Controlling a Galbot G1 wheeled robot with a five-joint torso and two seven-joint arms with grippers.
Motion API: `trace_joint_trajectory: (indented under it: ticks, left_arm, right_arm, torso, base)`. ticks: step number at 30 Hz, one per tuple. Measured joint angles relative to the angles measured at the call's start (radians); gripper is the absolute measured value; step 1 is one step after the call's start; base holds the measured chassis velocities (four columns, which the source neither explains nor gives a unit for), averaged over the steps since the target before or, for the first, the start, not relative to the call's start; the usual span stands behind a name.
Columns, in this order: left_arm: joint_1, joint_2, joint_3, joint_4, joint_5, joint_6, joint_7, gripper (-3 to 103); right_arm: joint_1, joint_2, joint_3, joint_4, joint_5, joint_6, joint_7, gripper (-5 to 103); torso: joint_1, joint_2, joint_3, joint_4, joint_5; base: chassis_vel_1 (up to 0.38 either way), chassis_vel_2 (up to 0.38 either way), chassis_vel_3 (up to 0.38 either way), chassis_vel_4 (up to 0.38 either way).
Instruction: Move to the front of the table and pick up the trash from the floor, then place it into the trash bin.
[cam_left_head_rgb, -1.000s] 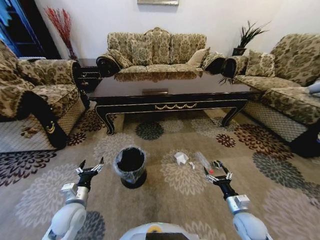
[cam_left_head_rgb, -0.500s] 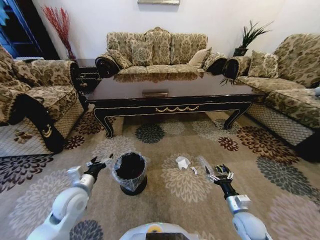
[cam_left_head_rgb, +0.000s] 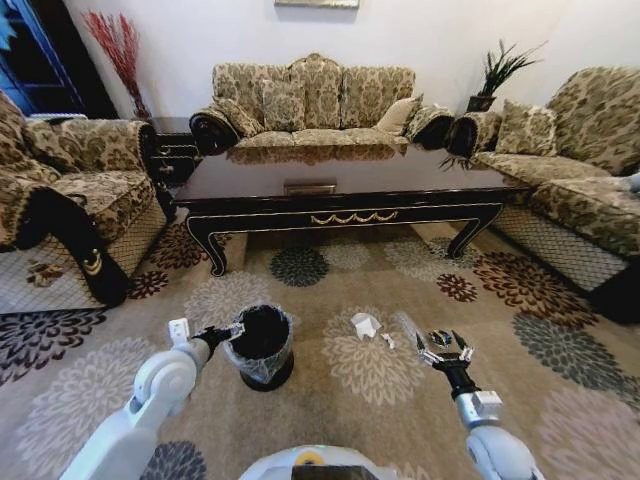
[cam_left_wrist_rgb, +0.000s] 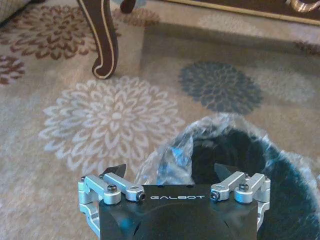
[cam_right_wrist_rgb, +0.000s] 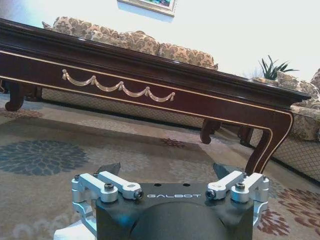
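Robot faces the table, and the left gripper sits right at the trash bin rim, jaws spread wide and empty. It has swung in from well left of the bin a second ago. The right gripper, also open, is held well above the floor, pointing nearly level toward the table, not lining up a grab.

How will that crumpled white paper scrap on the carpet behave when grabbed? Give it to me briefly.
The crumpled white paper scrap looks very light, so it will probably lift without effort. Its creased folds suggest that it will squash between the jaws rather than resist, so a deep closure seems wise. Lying loose on the floor, it may skid if nudged sideways, so a descent from above looks safer for the right gripper.
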Motion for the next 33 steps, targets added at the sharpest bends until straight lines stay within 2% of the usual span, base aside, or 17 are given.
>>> trace_joint_trajectory:
  ticks: [9,10,18,20,22,26,28,32,33]
  left_arm:
    - [-0.040,-0.004,0.051,0.065,-0.027,0.005,-0.029,97]
    - [-0.043,-0.005,0.059,0.079,-0.028,0.005,-0.031,93]
    - [-0.053,-0.002,0.085,0.123,-0.019,0.002,-0.001,90]
    - [-0.065,-0.007,0.094,0.148,-0.033,0.001,-0.007,80]
    - [-0.068,-0.009,0.095,0.154,-0.037,0.001,-0.009,80]
    - [-0.069,-0.008,0.098,0.169,-0.067,-0.001,-0.007,58]
    - [-0.070,-0.009,0.098,0.172,-0.073,-0.001,-0.005,58]
    - [-0.070,-0.019,0.098,0.177,-0.078,-0.002,-0.013,36]
    - [-0.070,-0.019,0.098,0.177,-0.078,-0.002,-0.013,36]
  right_arm:
    - [0.013,-0.012,-0.002,-0.003,0.021,-0.013,0.014,100]
    - [0.014,-0.013,-0.002,-0.003,0.022,-0.014,0.015,100]
    - [0.022,-0.026,-0.002,-0.018,0.035,-0.014,0.015,100]
    - [0.030,-0.030,-0.007,-0.028,0.055,-0.015,0.011,100]
    - [0.031,-0.031,-0.007,-0.031,0.059,-0.015,0.010,100]
    - [0.032,-0.034,-0.008,-0.043,0.068,-0.012,0.006,100]
    - [0.032,-0.035,-0.007,-0.047,0.070,-0.011,0.006,100]
    - [0.033,-0.035,-0.007,-0.057,0.072,-0.010,0.006,100]
    - [0.033,-0.035,-0.007,-0.057,0.072,-0.010,0.006,100]
  torso:
    - [0.000,0.000,0.000,-0.0001,-0.0001]
    - [0.000,0.000,0.000,-0.0001,-0.0001]
    - [0.000,0.000,0.000,-0.0001,-0.0001]
    - [0.000,0.000,0.000,0.0000,0.0000]
    - [0.000,0.000,0.000,0.0000,-0.0001]
    - [0.000,0.000,0.000,-0.0001,0.0000]
    - [0.000,0.000,0.000,-0.0001,0.0000]
    - [0.000,0.000,0.000,0.0000,0.0001]
    - [0.000,0.000,0.000,0.0000,0.0001]
  base:
    - [0.000,0.000,0.000,0.000]
    - [0.000,0.000,0.000,0.000]
    - [0.000,0.000,0.000,0.000]
    - [0.000,0.000,0.000,0.000]
    - [0.000,0.000,0.000,0.000]
    - [0.000,0.000,0.000,0.000]
    - [0.000,0.000,0.000,0.000]
    - [0.000,0.000,0.000,0.000]
    - [0.000,0.000,0.000,0.000]
